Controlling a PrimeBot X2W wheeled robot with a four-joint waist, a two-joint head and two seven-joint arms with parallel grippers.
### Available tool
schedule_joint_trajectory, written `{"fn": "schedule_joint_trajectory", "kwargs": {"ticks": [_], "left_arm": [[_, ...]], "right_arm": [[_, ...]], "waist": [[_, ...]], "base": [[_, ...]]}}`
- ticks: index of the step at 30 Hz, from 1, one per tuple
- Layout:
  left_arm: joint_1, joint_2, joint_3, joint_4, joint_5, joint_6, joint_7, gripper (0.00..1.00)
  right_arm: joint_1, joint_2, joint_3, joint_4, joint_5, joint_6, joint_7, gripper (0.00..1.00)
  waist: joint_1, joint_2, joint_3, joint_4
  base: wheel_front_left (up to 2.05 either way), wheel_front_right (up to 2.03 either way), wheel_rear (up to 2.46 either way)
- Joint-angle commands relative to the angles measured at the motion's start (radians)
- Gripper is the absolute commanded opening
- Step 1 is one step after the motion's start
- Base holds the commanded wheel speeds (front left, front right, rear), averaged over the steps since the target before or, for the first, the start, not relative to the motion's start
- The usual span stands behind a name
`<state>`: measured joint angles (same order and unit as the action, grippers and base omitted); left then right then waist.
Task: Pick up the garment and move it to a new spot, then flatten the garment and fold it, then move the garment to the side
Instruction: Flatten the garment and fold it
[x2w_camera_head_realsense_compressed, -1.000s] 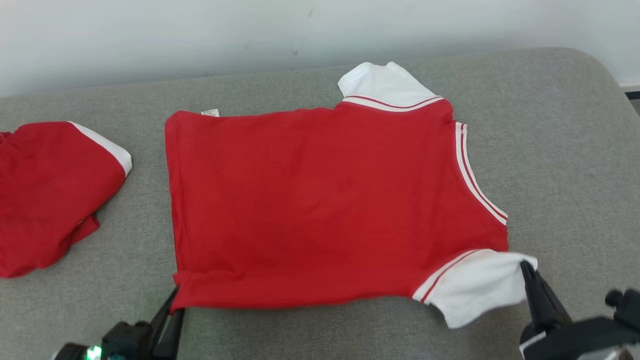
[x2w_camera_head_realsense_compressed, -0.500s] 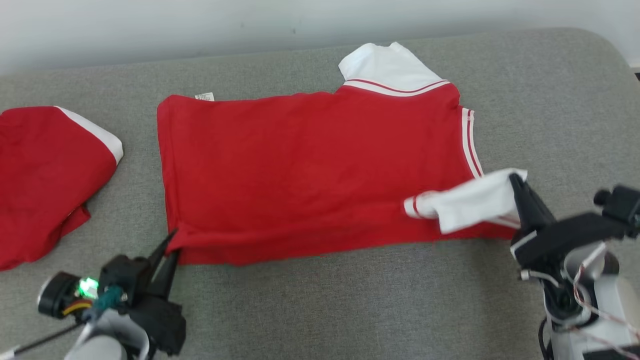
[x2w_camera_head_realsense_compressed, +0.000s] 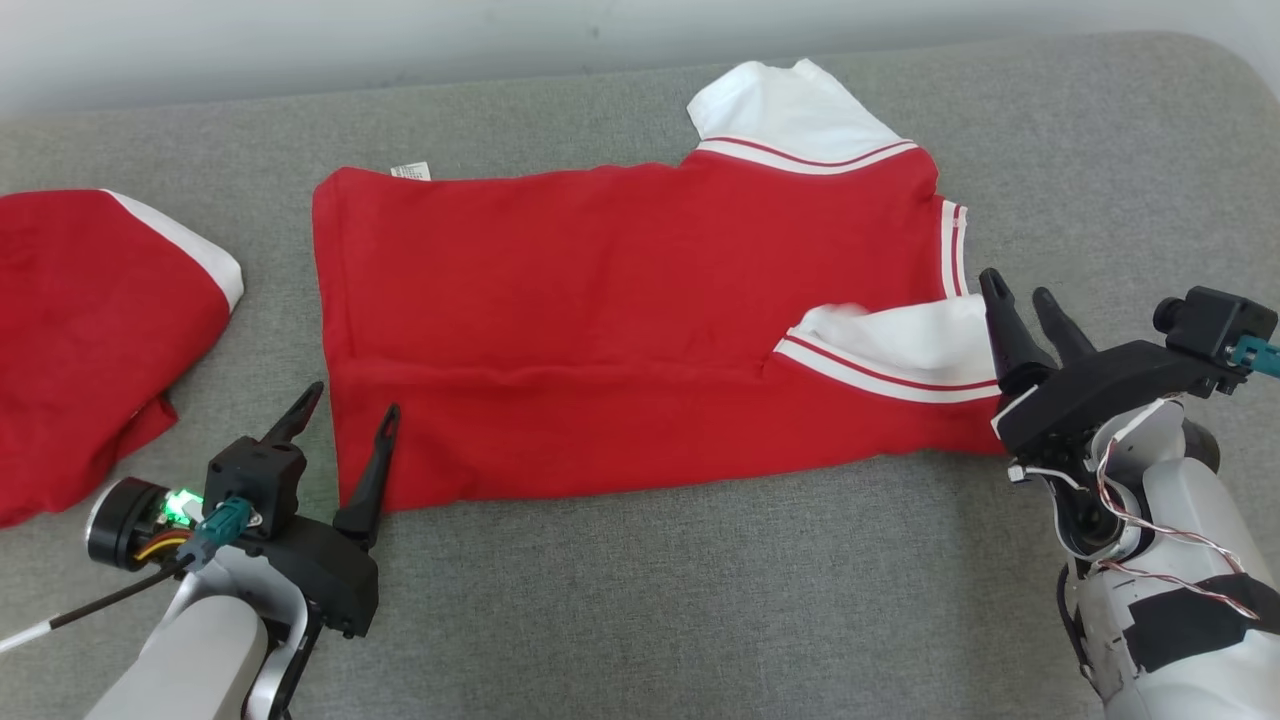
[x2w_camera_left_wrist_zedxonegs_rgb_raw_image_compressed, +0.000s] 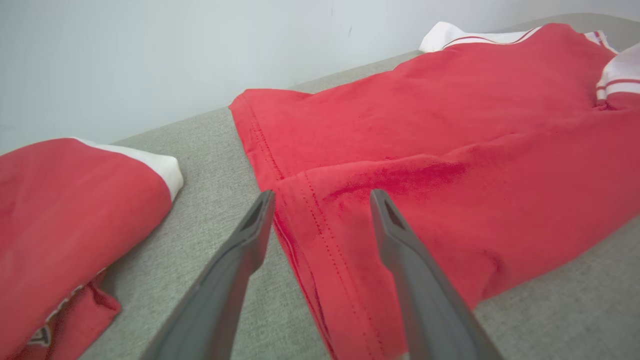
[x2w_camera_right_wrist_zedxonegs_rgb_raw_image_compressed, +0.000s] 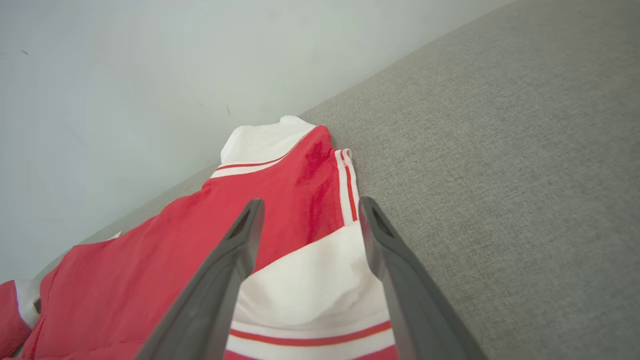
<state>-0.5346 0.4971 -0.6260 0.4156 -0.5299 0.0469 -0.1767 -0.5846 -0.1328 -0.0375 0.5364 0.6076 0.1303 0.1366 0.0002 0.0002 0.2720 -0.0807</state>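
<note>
Garment on grey cushion, pale wall behind

The garment was soft, matt red knitted cloth with stitched hems, white at the sleeves. The grey cushion beneath it was coarse woven fabric. The left gripper and right gripper had fingers of matt dark plastic, and the wall was smooth, pale and matt

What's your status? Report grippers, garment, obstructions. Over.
Left gripper open at near hem corner; right gripper open beside white sleeve. Red garment flat, near edge and sleeve folded over body. Other red garment apart at left, not obstructing.
</note>
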Motion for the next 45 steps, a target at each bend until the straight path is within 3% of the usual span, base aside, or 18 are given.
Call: {"fn": "schedule_joint_trajectory", "kwargs": {"ticks": [1, 14, 21, 33, 34, 36, 45], "left_arm": [[-0.004, -0.005, 0.003, 0.006, -0.001, 0.003, -0.006, 1.00], [0.142, -0.082, 0.067, 0.063, -0.092, 0.014, -0.082, 1.00], [0.184, -0.107, 0.082, 0.087, -0.109, -0.001, -0.088, 1.00], [0.130, -0.160, 0.111, 0.170, -0.132, -0.036, -0.088, 1.00], [0.127, -0.165, 0.108, 0.177, -0.133, -0.041, -0.088, 0.44], [0.121, -0.171, 0.109, 0.194, -0.137, -0.058, -0.088, 0.00], [0.160, -0.199, 0.180, 0.171, -0.113, -0.072, -0.089, 0.00]], "right_arm": [[-0.002, -0.012, 0.006, 0.001, 0.000, 0.000, -0.009, 1.00], [0.178, -0.149, 0.171, 0.034, -0.009, 0.000, -0.153, 1.00], [0.206, -0.162, 0.224, 0.074, -0.019, 0.000, -0.191, 1.00], [0.111, -0.143, 0.276, 0.219, -0.058, 0.000, -0.256, 1.00], [0.106, -0.138, 0.281, 0.233, -0.056, 0.000, -0.261, 0.40], [0.096, -0.126, 0.284, 0.258, -0.043, 0.000, -0.273, 0.00], [0.099, -0.125, 0.301, 0.281, -0.017, 0.000, -0.352, 0.00]], "waist": [[-0.0002, -0.0002, -0.003, 0.002], [-0.0002, -0.0002, -0.075, 0.013], [-0.0002, -0.0002, -0.064, 0.011], [-0.0002, -0.0002, -0.041, 0.015], [-0.0002, -0.0002, -0.041, 0.016], [-0.0002, -0.0002, -0.043, 0.017], [-0.0002, -0.0002, -0.091, 0.020]], "base": [[0.00, 0.00, 0.00], [0.00, 0.00, 0.00], [0.00, 0.00, 0.00], [0.00, 0.00, 0.00], [0.00, 0.00, 0.00], [0.00, 0.00, 0.00], [0.00, 0.00, 0.00]]}}
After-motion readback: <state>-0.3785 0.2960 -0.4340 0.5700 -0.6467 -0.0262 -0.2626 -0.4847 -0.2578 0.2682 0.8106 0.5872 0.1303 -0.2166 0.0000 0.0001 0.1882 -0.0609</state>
